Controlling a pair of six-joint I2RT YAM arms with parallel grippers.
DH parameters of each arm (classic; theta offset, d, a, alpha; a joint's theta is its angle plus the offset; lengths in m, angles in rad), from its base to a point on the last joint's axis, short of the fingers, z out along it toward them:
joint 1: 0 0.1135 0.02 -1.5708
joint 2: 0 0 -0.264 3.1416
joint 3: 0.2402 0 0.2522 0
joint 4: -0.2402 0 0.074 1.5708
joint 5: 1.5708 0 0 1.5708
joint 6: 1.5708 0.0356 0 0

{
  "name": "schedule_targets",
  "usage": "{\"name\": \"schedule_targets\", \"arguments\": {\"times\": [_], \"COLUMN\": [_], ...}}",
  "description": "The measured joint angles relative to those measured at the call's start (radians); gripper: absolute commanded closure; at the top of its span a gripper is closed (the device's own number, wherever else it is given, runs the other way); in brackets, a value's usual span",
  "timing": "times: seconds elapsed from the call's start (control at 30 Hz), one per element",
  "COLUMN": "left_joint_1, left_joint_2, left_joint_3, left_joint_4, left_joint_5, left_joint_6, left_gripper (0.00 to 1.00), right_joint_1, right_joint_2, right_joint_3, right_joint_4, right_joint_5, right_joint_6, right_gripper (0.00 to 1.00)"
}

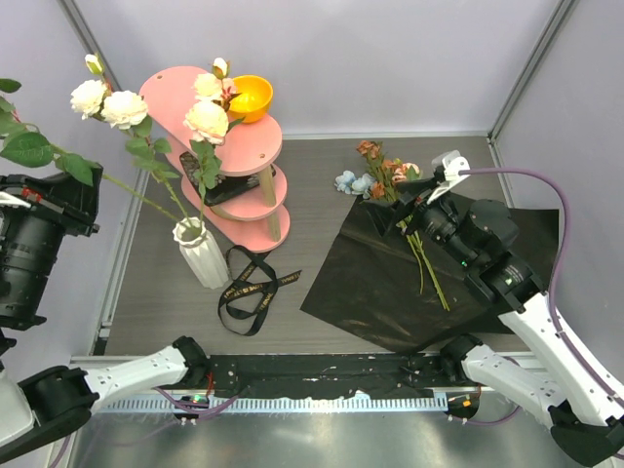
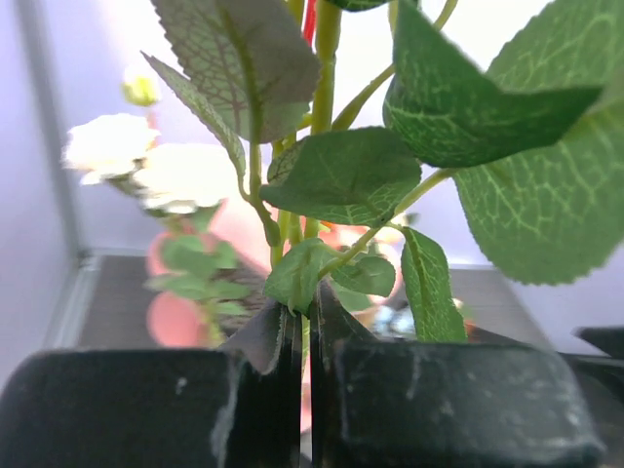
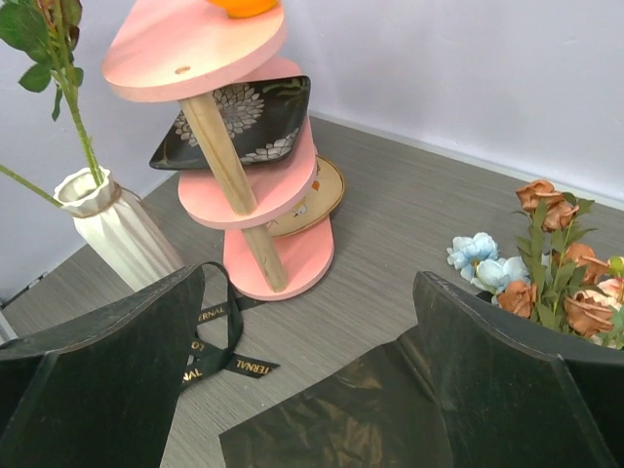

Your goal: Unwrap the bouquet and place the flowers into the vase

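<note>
On the grey table (image 1: 322, 175) the white vase (image 1: 202, 255) already holds cream roses (image 1: 207, 121), and the left gripper (image 2: 304, 390) is clamped on a leafy stem (image 2: 325, 58) that seems to lean out of it. The remaining flowers (image 1: 378, 180) lie on the flat black sheet (image 1: 370, 283) beside the wide-open right gripper (image 3: 307, 283); light, springy and slick, they look best pinched low on the bare stems

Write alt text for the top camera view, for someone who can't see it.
Left gripper is shut on a leafy stem beside the cream roses standing in the white vase. Right gripper hangs open over loose flowers on the unfolded black wrapping sheet; a black ribbon lies beside the vase.
</note>
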Motion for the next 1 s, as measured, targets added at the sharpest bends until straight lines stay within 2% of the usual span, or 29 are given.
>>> {"name": "schedule_targets", "arguments": {"times": [0.1, 0.33, 0.7, 1.0], "left_joint_1": [0.000, 0.000, 0.000, 0.000], "left_joint_2": [-0.002, 0.078, 0.076, 0.100], "left_joint_3": [-0.028, -0.041, -0.162, -0.101], "left_joint_4": [0.023, 0.103, 0.246, 0.230], "left_joint_5": [-0.141, -0.279, -0.302, -0.318], "left_joint_6": [0.091, 0.220, 0.231, 0.219], "left_gripper": [1.00, 1.00, 1.00, 1.00], "right_joint_1": [0.000, 0.000, 0.000, 0.000], "right_joint_2": [0.011, -0.008, -0.015, -0.008], "right_joint_3": [0.000, 0.000, 0.000, -0.001], "right_joint_4": [-0.008, -0.017, -0.031, -0.031], "right_joint_5": [0.004, 0.017, 0.032, 0.031], "right_joint_6": [0.000, -0.002, -0.016, -0.016], "right_gripper": [0.06, 0.06, 0.06, 0.06]}}
